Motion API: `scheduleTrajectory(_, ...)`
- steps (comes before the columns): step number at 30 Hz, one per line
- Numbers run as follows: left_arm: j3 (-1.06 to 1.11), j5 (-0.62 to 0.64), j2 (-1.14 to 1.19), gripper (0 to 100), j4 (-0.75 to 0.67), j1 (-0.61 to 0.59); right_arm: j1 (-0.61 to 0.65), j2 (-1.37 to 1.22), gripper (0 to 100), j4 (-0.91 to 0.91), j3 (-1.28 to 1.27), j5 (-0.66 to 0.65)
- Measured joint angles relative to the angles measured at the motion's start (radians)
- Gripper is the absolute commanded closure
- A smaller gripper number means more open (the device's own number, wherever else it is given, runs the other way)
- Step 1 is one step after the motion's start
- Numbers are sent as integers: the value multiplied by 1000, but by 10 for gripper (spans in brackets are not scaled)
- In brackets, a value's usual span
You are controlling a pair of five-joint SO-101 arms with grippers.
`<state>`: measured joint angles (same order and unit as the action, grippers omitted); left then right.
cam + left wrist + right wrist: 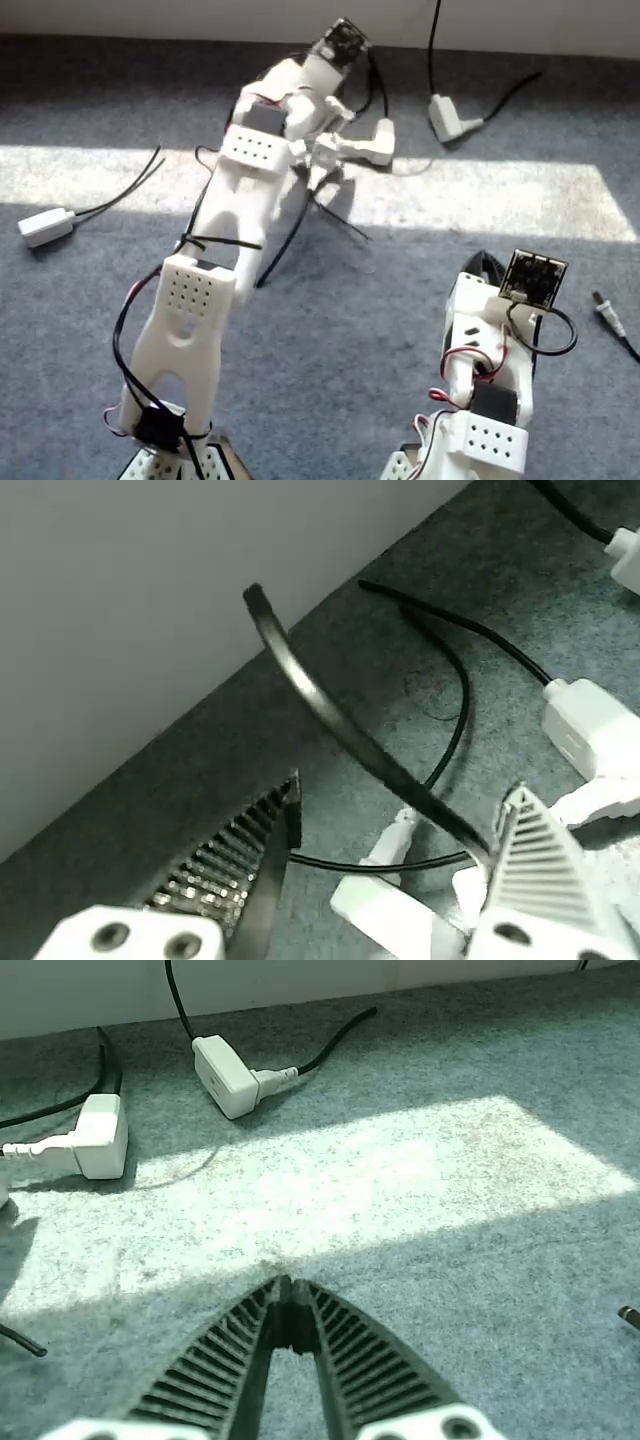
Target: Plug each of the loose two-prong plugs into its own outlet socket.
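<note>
High camera: fixed overhead, tilted steeply down on the grey carpet (350, 310). Arm bases at 6 o'clock, wall (150, 15) at 12. Far enough off to take in the whole work area.

Left wrist camera: just behind the left gripper (390, 850), close to the carpet, rolled, facing the wall foot.

Right wrist camera: low behind the right gripper (292, 1310), facing 12 o'clock. It shares with the high view the sunlit band (480, 200), the middle socket (375, 140) and the 1 o'clock socket (452, 118).

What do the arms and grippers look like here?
The left arm and right arm have white shells with grids of holes, black motors, black cables and wrist circuit boards. The right gripper is ribbed black; the left gripper pairs black and white ribbed fingers.
</note>
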<state>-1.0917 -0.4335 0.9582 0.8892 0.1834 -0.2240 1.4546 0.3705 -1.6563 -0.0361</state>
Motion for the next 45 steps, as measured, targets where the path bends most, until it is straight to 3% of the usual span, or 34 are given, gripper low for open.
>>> scheduleTrajectory(9, -379, -64, -2, 726, 374, -259, 0, 0, 992, 0, 0, 0)
scheduleTrajectory(20, -437, -523, -2, 726, 723, -612, 0, 0, 992, 0, 0, 0)
scheduleTrajectory(30, -437, -918, -2, 726, 827, -879, 0, 0, 992, 0, 0, 0)
scheduleTrajectory(45, -402, -968, 149, 726, 835, -959, 0, 0, 992, -2, 0, 0)
